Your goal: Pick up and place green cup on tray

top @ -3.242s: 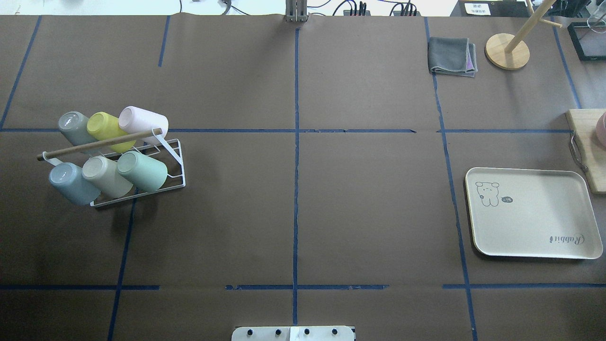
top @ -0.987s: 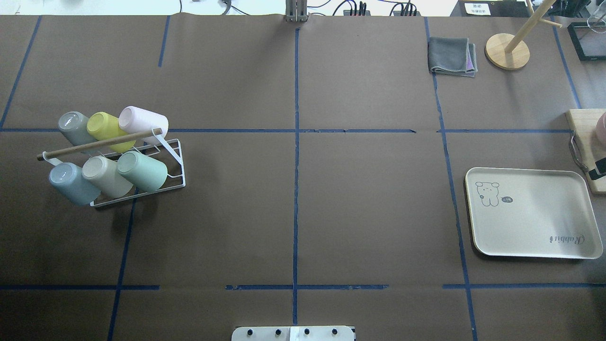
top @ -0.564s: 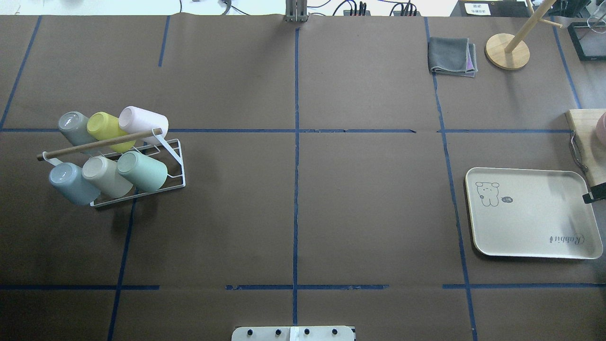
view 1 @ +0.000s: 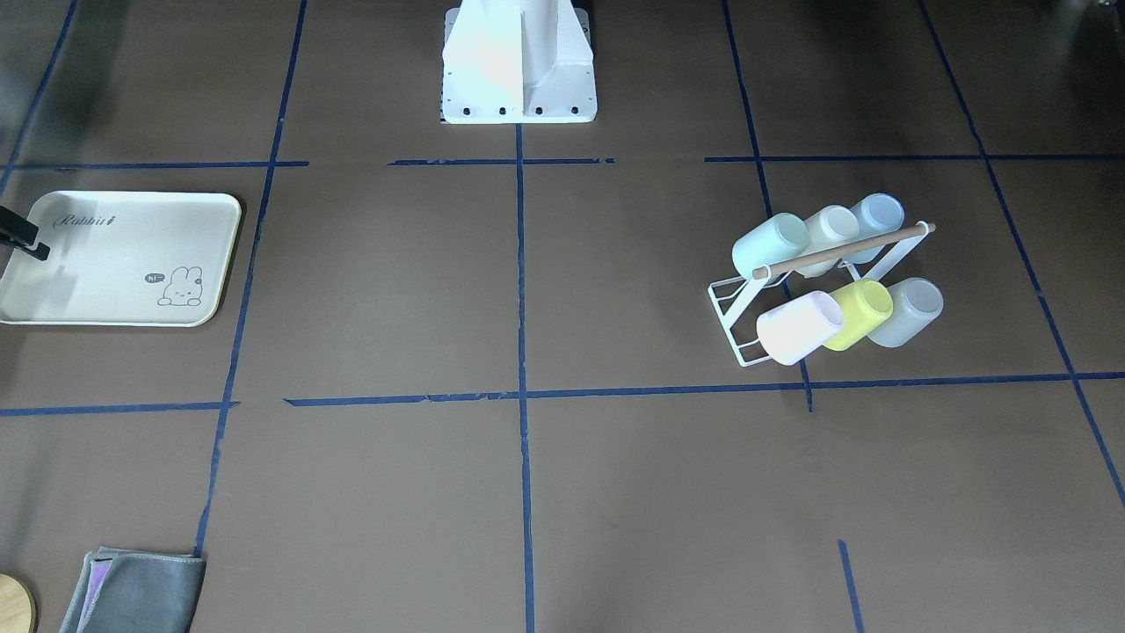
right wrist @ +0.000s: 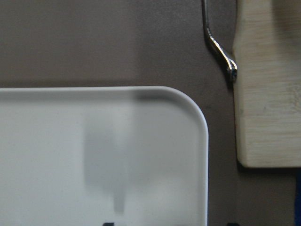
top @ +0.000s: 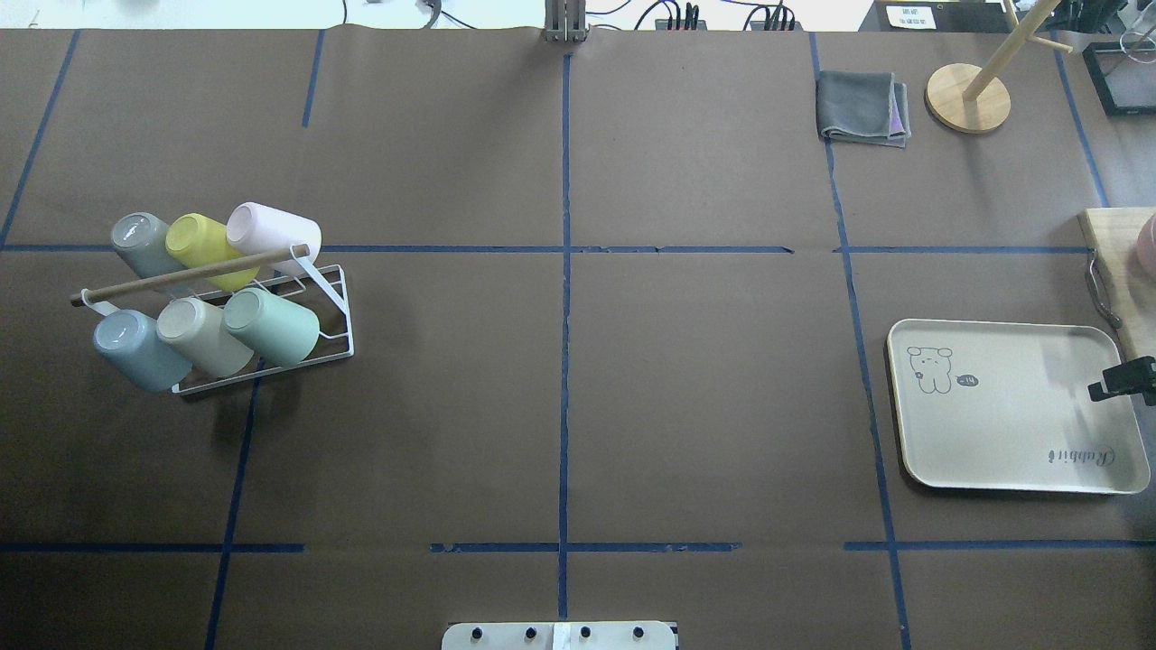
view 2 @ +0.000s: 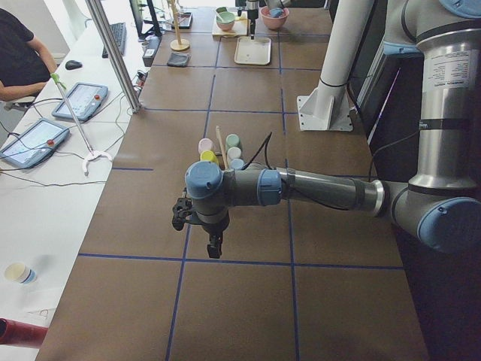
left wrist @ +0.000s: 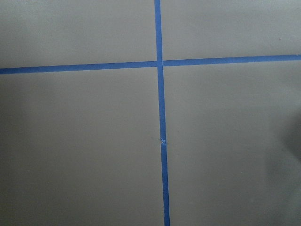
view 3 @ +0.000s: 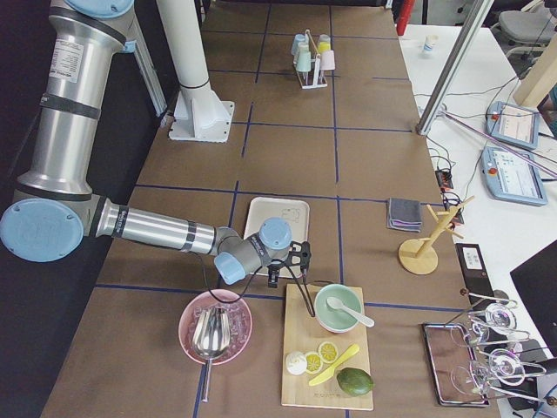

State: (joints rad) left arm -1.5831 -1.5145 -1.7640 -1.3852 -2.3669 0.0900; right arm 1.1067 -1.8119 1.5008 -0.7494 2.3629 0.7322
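Note:
The pale mint-green cup [top: 271,325] lies tilted on a white wire rack [top: 330,311] at the table's left; it also shows in the front view [view 1: 771,244]. The cream tray [top: 1011,415] with the bunny drawing sits at the right and holds nothing. My right gripper [top: 1123,379] hovers over the tray's right rim, far from the cup. In the right wrist view its fingertips [right wrist: 109,224] stand apart over the tray's corner [right wrist: 178,141], so it is open and empty. My left gripper [view 2: 207,229] shows only in the exterior left view, over bare table short of the rack; I cannot tell its state.
The rack also holds a yellow-green cup [top: 206,239], a pink cup [top: 271,230], a beige cup [top: 203,336] and two grey-blue cups. A wooden board [top: 1120,271] lies just beyond the tray's right side. A grey cloth [top: 862,108] and a wooden stand [top: 968,97] sit at the back right.
My right gripper has come into the overhead view at the right edge and moved from over the wooden board to over the tray's right rim. The cups and tray have not moved.

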